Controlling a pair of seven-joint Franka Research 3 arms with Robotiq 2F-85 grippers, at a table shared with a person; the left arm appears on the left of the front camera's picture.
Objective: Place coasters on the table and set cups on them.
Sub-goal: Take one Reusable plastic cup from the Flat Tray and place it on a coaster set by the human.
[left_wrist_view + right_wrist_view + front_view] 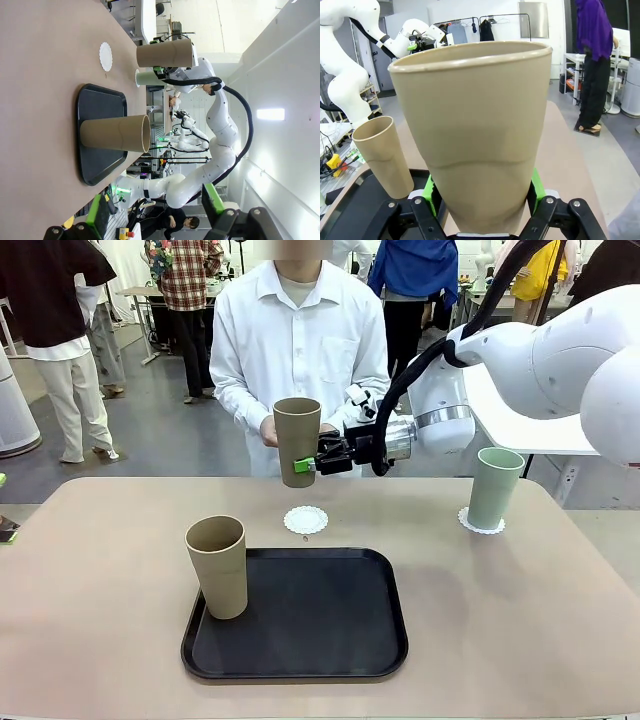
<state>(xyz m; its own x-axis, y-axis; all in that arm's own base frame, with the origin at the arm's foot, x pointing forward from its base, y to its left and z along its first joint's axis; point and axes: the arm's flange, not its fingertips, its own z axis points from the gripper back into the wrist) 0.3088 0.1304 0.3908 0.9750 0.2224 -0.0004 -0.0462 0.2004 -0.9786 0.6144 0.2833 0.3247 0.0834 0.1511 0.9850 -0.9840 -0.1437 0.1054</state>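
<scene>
Beige table, front view: at centre the right gripper clamps the held tan cup in the air above a bare coaster. At right, a mint cup stands on another coaster. Lower centre, a second tan cup stands at the left edge of the black tray.

Left wrist view: the left gripper, at the bottom edge, is spread wide and empty.

Right wrist view: green pads squeeze the held tan cup's base.

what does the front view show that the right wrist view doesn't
Front view: the pale mint green tumbler on a lacy white paper doily, plus a bare doily on the beige table. Right wrist view: green pads pressed against the tan-brown tumbler, close up. Both: that tumbler in the right claw, and a second tan tumbler on the black rounded tray.
</scene>
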